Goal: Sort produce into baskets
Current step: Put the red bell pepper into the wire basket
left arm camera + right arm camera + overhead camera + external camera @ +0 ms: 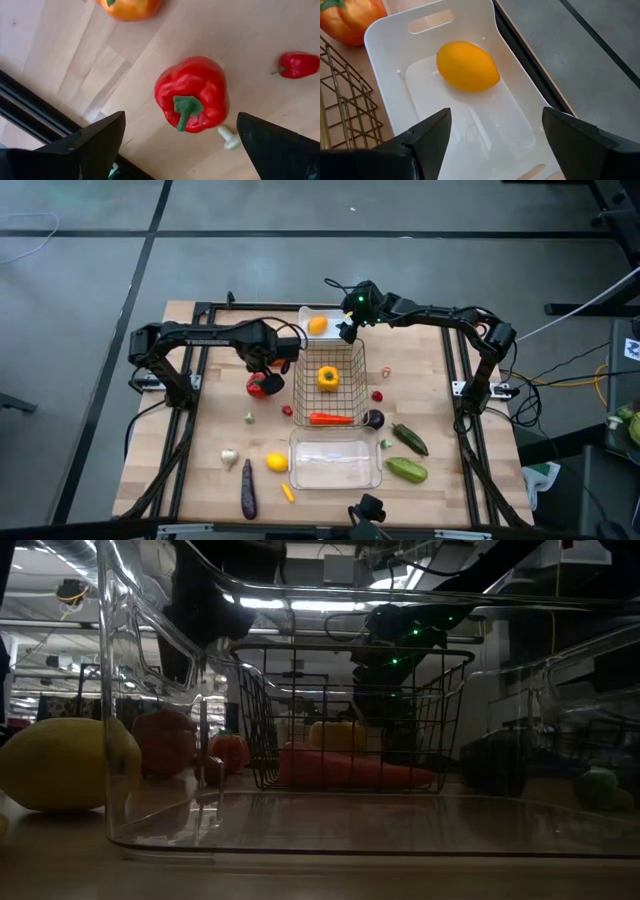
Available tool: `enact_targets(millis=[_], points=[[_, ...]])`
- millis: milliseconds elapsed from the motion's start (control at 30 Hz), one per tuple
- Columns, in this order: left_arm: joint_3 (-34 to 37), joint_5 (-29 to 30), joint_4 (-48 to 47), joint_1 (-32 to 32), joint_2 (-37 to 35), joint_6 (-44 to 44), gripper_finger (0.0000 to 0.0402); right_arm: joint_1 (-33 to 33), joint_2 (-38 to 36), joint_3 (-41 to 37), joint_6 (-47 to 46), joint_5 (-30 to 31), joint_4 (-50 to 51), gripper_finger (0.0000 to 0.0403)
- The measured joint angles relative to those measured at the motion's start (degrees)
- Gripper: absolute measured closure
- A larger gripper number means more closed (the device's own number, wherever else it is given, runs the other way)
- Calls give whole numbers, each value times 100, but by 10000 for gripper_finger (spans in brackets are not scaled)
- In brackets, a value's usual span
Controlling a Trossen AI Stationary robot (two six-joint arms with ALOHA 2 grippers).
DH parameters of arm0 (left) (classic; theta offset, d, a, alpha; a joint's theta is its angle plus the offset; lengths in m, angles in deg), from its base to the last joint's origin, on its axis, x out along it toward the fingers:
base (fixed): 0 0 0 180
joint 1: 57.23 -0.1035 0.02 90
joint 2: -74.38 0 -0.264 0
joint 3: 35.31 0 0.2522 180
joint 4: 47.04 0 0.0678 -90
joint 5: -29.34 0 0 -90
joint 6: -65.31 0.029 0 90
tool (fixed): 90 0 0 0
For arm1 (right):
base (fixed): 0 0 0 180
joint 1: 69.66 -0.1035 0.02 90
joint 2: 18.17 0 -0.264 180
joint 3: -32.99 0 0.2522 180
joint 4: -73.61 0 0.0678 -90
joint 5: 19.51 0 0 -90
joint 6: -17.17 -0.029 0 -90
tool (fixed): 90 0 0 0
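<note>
High view is showing the wooden table (200, 480) with the wire basket (329, 385) at its centre, already holding a yellow pepper (328, 377) and a carrot (330, 419). The clear tray (335, 461) is sitting just in front of the basket and the white tray (322, 323) just behind it. Loose produce is lying around them: cucumbers (408, 454), an eggplant (248, 488), a lemon (277, 463).

The left gripper (268, 368) is hovering over the red pepper (191, 94), fingers spread wide to either side of it, not yet touching. The right gripper (350, 323) is hanging over the white tray, fingers spread and holding nothing, with an orange-yellow fruit (467, 66) lying in the tray below.

Risks, as judged:
- The pepper is rounded and smooth; an off-centre closure could be squeezing it out sideways toward the small red chili (299, 65) or the tiny white piece (229, 138) beside it.
- The left arm is working near the basket wall; a wide swing could be striking it.

The left wrist view is showing the pepper's green stem and finger spacing, which the high view hides beneath the arm. The low view is adding only the basket contents seen through the clear tray.
</note>
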Motion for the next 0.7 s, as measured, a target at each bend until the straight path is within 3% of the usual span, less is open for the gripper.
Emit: enact_targets(millis=[700], points=[[1057, -441, 1289, -226, -7, 84, 24, -2, -2, 2, -1, -1, 0, 93]])
